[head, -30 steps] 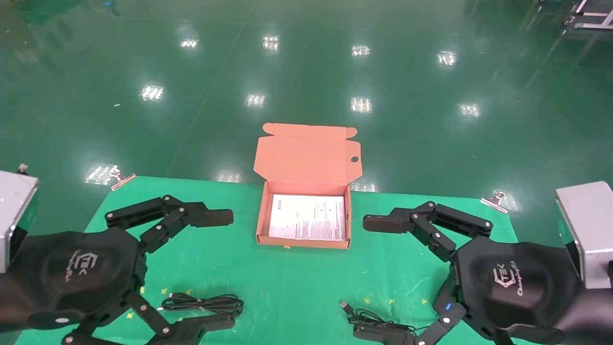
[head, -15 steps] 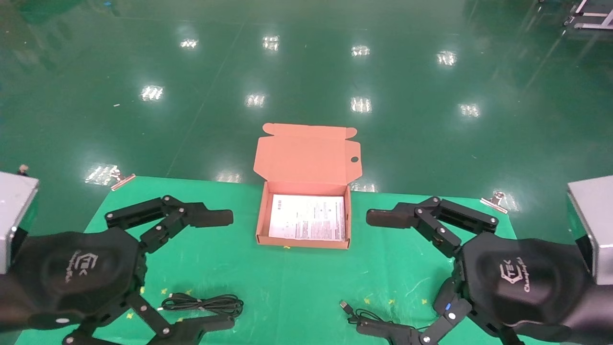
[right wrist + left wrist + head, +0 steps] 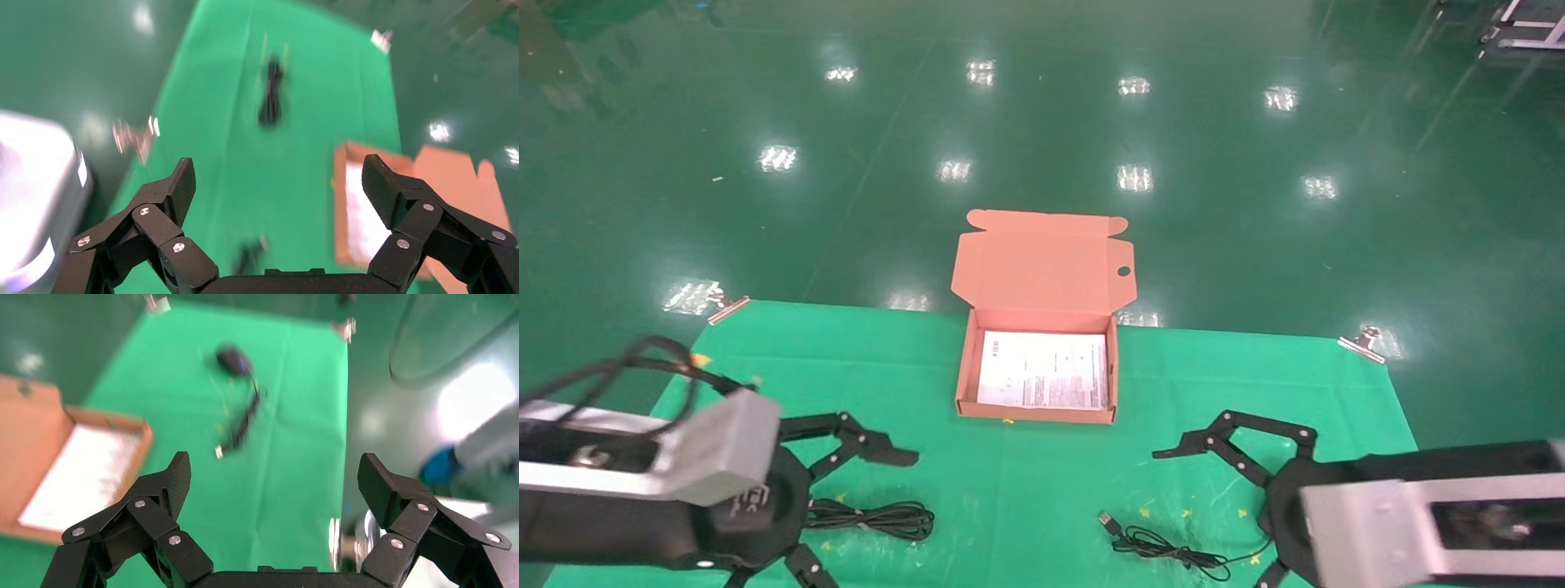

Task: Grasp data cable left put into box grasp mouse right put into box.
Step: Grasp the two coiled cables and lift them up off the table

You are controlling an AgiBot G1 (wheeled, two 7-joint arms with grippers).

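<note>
Progress assessment: no part of the task is complete. The box [image 3: 1037,408] stands open near the far middle of the green worktop [image 3: 1009,482], lid hinged back, and holds only the white printed sheet [image 3: 1044,370]. Neither item has been placed inside.

Data cable [image 3: 872,518]: lying on the worktop on the robot's left, wound in a long oval bundle, well short of the box. The left end effector [image 3: 846,510] is raised well above the near-left of the worktop, its fingers [image 3: 160,490] spread wide and holding nothing. Neither finger touches the cable.

Mouse [image 3: 232,359]: visible only in the left wrist view, as a dark oval at the far side of the cloth; in the head view it is hidden behind the right arm. Its thin cord [image 3: 1164,551] with the USB plug trails across the worktop toward the middle. The right end effector [image 3: 1214,506] is raised well above the near-right, likewise released and empty (the right wrist view shows both fingers splayed, with only cloth between them).

Remaining work, as judged: both grasps, both transfers, both releases into the box. Both arms appear positioned for the pick-up stage; the left looks closer to its target.
</note>
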